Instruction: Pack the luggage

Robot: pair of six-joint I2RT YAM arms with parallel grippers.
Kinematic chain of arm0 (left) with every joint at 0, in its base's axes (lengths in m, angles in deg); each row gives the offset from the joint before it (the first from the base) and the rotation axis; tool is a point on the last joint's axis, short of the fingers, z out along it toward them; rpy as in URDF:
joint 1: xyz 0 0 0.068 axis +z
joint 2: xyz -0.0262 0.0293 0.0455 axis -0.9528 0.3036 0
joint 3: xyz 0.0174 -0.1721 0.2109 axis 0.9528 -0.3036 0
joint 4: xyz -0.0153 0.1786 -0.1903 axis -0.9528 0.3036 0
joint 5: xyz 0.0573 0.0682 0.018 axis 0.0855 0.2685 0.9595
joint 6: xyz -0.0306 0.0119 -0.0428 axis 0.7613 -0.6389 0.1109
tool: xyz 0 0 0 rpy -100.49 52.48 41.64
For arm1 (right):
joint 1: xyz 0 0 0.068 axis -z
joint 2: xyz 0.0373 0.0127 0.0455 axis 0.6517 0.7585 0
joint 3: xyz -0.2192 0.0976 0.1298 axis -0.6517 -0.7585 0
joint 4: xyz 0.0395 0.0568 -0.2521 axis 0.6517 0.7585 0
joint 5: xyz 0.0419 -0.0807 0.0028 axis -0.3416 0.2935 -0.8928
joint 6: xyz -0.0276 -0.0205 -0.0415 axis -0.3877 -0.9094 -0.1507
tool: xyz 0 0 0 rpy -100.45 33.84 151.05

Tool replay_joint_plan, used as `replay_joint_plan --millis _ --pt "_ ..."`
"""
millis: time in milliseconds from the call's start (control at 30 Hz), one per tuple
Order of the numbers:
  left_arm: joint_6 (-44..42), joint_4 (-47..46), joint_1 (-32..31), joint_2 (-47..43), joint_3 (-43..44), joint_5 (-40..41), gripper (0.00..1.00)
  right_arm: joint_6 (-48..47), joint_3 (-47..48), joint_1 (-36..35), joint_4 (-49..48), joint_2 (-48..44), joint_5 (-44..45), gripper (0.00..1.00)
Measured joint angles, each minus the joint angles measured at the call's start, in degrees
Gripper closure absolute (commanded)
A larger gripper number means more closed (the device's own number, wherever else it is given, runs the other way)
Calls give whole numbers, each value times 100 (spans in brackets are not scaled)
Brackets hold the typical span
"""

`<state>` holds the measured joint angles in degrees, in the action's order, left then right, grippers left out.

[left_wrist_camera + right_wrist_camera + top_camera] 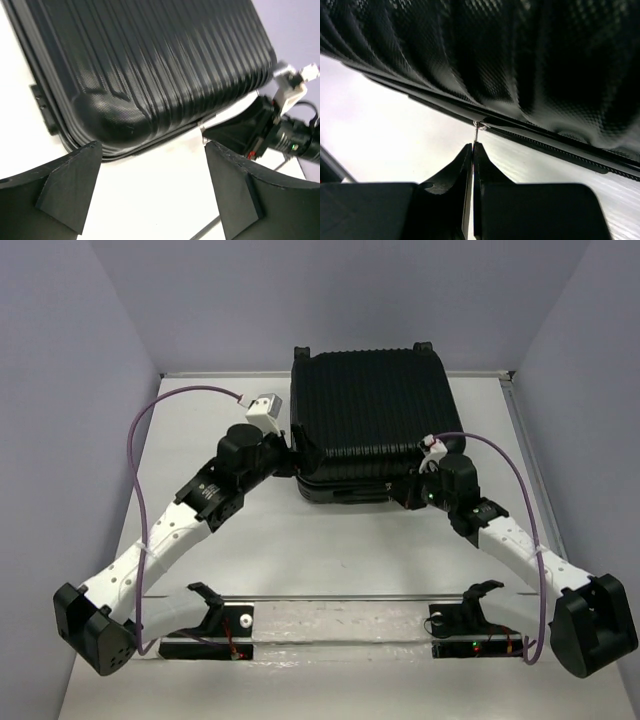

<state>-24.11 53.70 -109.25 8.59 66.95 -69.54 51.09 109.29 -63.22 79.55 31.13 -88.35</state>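
Observation:
The luggage (370, 410) is a large black ribbed hard-shell suitcase lying flat at the back middle of the table, lid down. My left gripper (292, 448) is at its left front corner, open and holding nothing. In the left wrist view the fingers (70, 182) stand wide apart over bare table, just short of the shell's rounded corner (115, 125). My right gripper (415, 490) is at the front right edge. In the right wrist view it (472, 145) is shut on the thin metal zipper pull (476, 131), which hangs from the zipper seam (545, 142).
The white table (300, 560) has grey walls at the back and both sides. A rail (340, 605) with two black brackets runs along the near edge between the arm bases. Purple cables (140, 440) loop above both arms.

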Motion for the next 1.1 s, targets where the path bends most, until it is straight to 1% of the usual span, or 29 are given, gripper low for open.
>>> replay_joint_plan --millis 133,200,300,400,467,533,600,767,867,900,1000,1033,1100 --pt "-74 50 332 -118 31 -15 4 203 -254 -92 -485 4 -184 93" --pt "-101 -2 688 -31 -103 -76 3 262 -304 -319 -667 70 -186 93" --pt "-101 -146 1327 361 -313 -503 3 321 -304 -586 -960 302 -201 93" --pt "42 -393 1696 820 -330 -1021 3 343 -295 -782 -1163 474 -210 93" --pt "131 -647 1707 966 -323 -1263 3 315 -238 -901 -1220 570 -170 93" --pt "210 -809 1556 1060 -323 -1403 3 306 -101 -1056 -1252 748 -111 93" --pt "184 -874 1392 1123 -323 -1222 3 256 116 -1314 -1261 999 92 93" --pt "304 -925 1224 1119 -341 -1012 3 96 1207 -2345 -1290 2247 686 93" --pt "334 -931 1185 951 -444 -911 3 2 1716 -2806 -1309 2778 1106 45" --pt "332 -870 1167 870 -452 -907 3 15 1729 -2879 -1322 2771 1091 21" --pt "330 -691 1097 592 -452 -925 3 -42 1727 -3147 -973 2367 1043 7" --pt "326 -664 1088 507 -452 -925 3 -57 1731 -3246 -778 2065 1058 4" --pt "295 -590 1121 286 -452 -931 2 -116 1768 -3327 -417 1561 1163 2"
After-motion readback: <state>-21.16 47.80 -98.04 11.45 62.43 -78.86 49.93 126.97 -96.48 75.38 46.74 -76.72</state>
